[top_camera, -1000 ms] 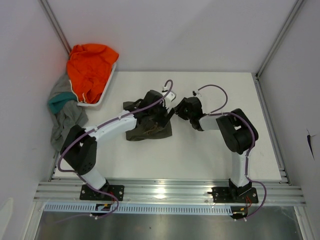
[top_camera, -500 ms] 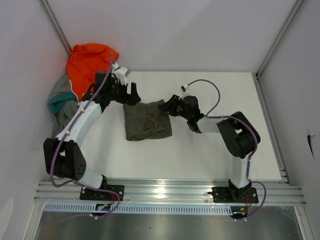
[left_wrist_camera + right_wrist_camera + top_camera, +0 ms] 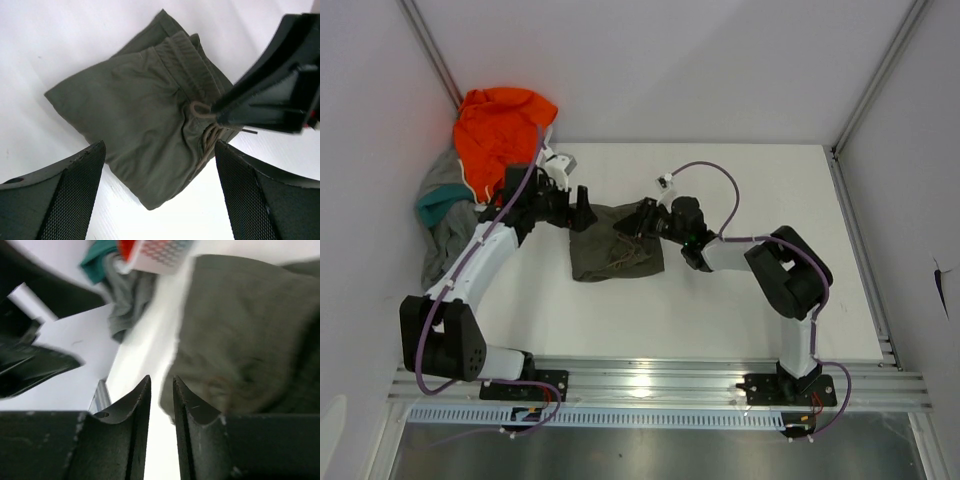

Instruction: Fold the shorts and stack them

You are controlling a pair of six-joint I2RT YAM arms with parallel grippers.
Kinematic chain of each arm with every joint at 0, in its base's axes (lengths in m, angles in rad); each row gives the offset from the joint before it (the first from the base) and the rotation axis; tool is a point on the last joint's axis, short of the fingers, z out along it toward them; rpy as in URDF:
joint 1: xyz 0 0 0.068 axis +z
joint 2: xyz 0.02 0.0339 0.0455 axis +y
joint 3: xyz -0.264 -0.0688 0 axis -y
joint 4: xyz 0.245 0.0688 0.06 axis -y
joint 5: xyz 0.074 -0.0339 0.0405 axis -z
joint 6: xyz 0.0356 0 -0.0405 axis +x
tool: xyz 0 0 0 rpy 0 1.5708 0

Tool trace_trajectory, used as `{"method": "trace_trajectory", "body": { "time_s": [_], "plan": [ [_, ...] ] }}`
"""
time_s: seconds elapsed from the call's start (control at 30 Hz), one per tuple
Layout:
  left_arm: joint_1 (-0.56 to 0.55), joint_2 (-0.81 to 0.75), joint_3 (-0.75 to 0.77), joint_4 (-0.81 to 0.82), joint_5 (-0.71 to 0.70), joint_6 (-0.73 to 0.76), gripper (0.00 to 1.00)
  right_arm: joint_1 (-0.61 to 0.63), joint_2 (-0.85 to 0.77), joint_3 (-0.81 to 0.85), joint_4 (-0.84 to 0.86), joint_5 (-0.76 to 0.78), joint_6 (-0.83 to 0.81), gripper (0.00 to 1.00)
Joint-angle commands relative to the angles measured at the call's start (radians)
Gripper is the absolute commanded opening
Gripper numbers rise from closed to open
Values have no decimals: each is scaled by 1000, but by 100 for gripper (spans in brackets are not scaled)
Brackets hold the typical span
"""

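The olive green shorts (image 3: 617, 245) lie folded into a compact square in the middle of the surface (image 3: 740, 290), waistband and drawstring (image 3: 207, 130) on top. A second ago the left arm lay across this bundle; it then swung out toward the orange garment (image 3: 500, 130) and is still out there. The left gripper (image 3: 578, 208) hangs just beside the shorts' upper left edge with its fingers wide apart and nothing between them. The right gripper (image 3: 642, 222) has meanwhile risen from beside the upper right corner to above the cloth. Its fingers are drawn nearly together on nothing, and its tip hovers by the drawstring knot. The first fold looks finished. The grey shorts (image 3: 455, 240), heaped at the far left with a teal garment (image 3: 438, 205), look untouched.
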Motion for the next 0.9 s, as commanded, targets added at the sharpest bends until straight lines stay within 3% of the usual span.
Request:
{"method": "trace_trajectory", "body": {
  "time_s": [0.0,0.07,0.2,0.5,0.63,0.77,0.87],
  "plan": [
    [9,-25,-35,56,44,29,91,-42,51,-32,-106,86,46,27],
    [9,-19,-52,69,42,29,91,-59,59,-46,-188,201,63,26],
    [9,10,-60,78,29,32,92,-53,107,-20,-315,269,35,26],
    [8,3,-75,87,21,30,93,-53,93,-25,-248,253,50,28],
    [6,-2,-78,89,22,35,94,-53,18,39,-315,232,5,44],
    [-3,0,-94,98,12,30,96,-44,-88,128,-497,250,-98,72],
    [-20,-3,-114,109,-5,35,96,-73,-109,155,-579,203,-149,81]
  ]
}}
